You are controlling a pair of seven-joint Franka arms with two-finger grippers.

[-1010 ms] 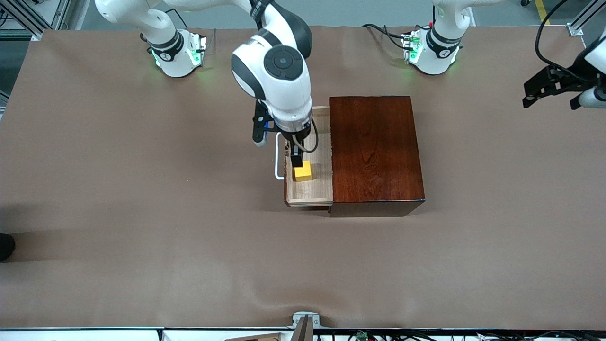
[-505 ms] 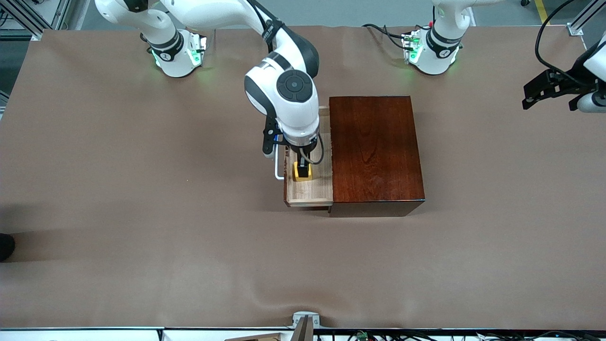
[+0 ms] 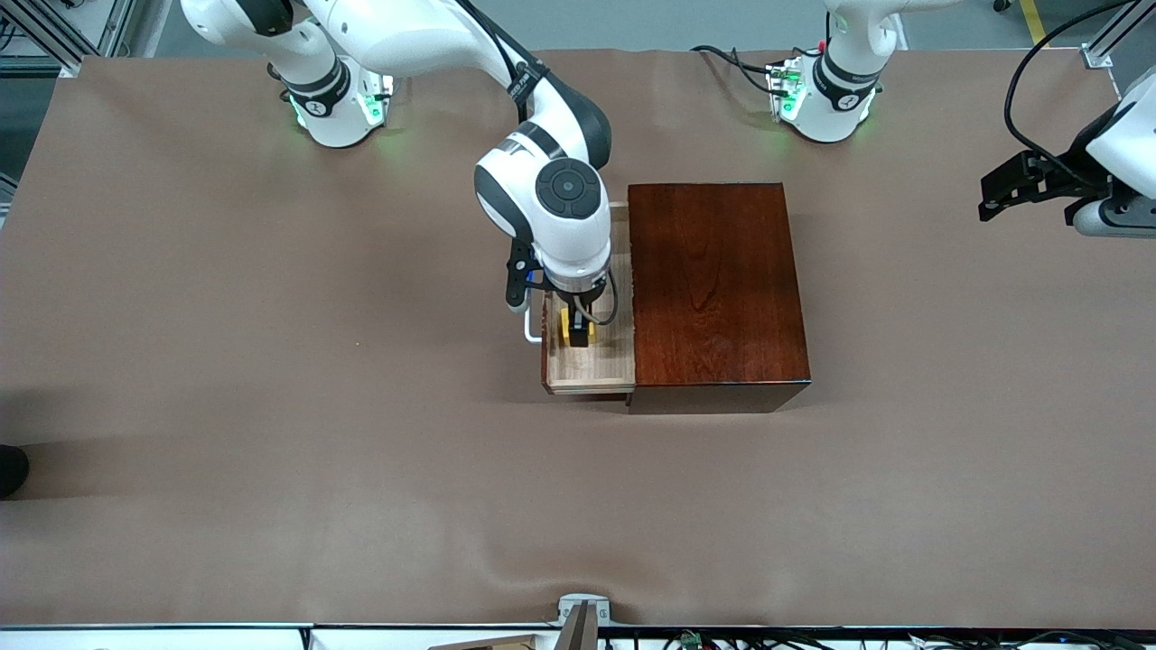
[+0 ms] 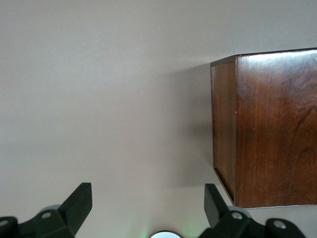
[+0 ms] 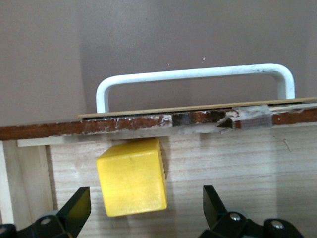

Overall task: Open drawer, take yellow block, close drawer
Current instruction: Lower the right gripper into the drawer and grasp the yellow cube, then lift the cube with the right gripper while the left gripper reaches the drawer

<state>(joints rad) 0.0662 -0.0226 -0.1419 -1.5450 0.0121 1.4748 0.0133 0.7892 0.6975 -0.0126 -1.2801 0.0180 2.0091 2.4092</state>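
The drawer (image 3: pixel 591 366) stands pulled out of the reddish-brown box (image 3: pixel 713 289) toward the right arm's end of the table, its white handle (image 5: pixel 193 74) outermost. The yellow block (image 3: pixel 578 330) lies on the drawer's light-wood floor (image 5: pixel 242 168), close to the drawer front (image 5: pixel 163 121). My right gripper (image 5: pixel 146 208) is down in the drawer and open. Its fingers (image 5: pixel 79 204) stand on either side of the block (image 5: pixel 131 176) without touching it. My left gripper (image 3: pixel 1028 203) waits open above the table edge at the left arm's end, with nothing between its fingers (image 4: pixel 81 198).
The box (image 4: pixel 267 129) stands at mid-table on the brown tabletop (image 3: pixel 271 406). The two arm bases (image 3: pixel 339 99) stand along the table's edge farthest from the front camera. A small metal bracket (image 3: pixel 582 609) sits at the nearest edge.
My right gripper has come down into the drawer and shifted over the yellow block, so its open fingers now straddle it. The left gripper has drifted slightly toward the box.
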